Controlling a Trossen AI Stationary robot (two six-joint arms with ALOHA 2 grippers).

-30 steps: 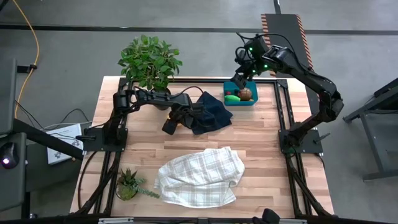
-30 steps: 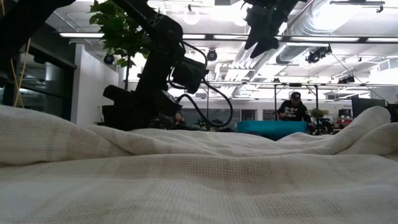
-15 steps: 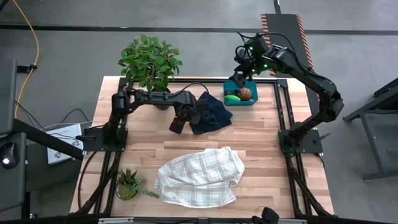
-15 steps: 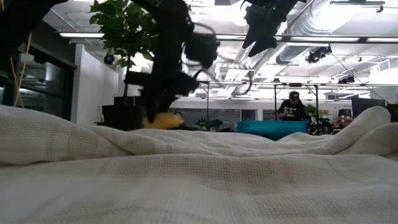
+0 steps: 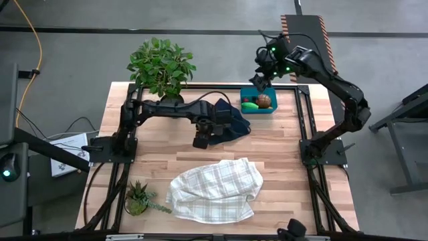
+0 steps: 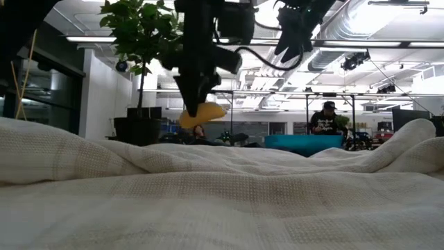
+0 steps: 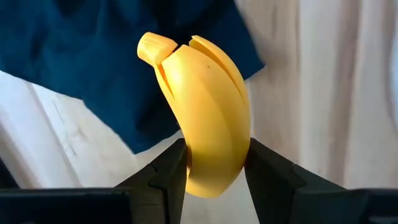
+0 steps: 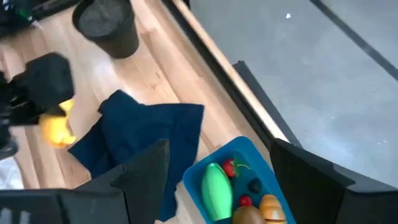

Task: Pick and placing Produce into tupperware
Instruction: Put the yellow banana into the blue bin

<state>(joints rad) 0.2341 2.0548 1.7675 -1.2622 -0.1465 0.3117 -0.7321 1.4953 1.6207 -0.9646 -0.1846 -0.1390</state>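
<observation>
A yellow banana (image 7: 205, 118) hangs in the air in my left gripper (image 7: 214, 180), which is shut on it above the bare wood beside the navy cloth (image 5: 229, 120). The low view shows the banana (image 6: 202, 114) under the gripper (image 6: 196, 94). The teal tupperware (image 5: 249, 94) stands at the far right of the table. In it lie a green piece (image 8: 217, 190), a brown piece (image 5: 265, 101) and small red pieces. My right gripper (image 5: 259, 83) hovers open above the tupperware's far left corner, touching nothing. My left gripper pinches the banana between its two fingers (image 7: 169, 174) near its blunt end (image 7: 214, 168), lying across it. The fingers come from above, pointing down. The banana is lifted clear of the table, and its stem end (image 7: 152, 46) juts out past the fingertips.
A large potted plant (image 5: 160, 67) stands at the far left and a small one (image 5: 138, 197) at the near left. A crumpled plaid cloth (image 5: 214, 191) covers the near middle. Bare wood lies between the cloths. A person (image 6: 327, 121) sits far behind the table.
My left gripper has risen and gone toward the table's right edge while rolling about its pointing line. The banana has come up with it from table height and now hangs clear. My right gripper has kept still.
</observation>
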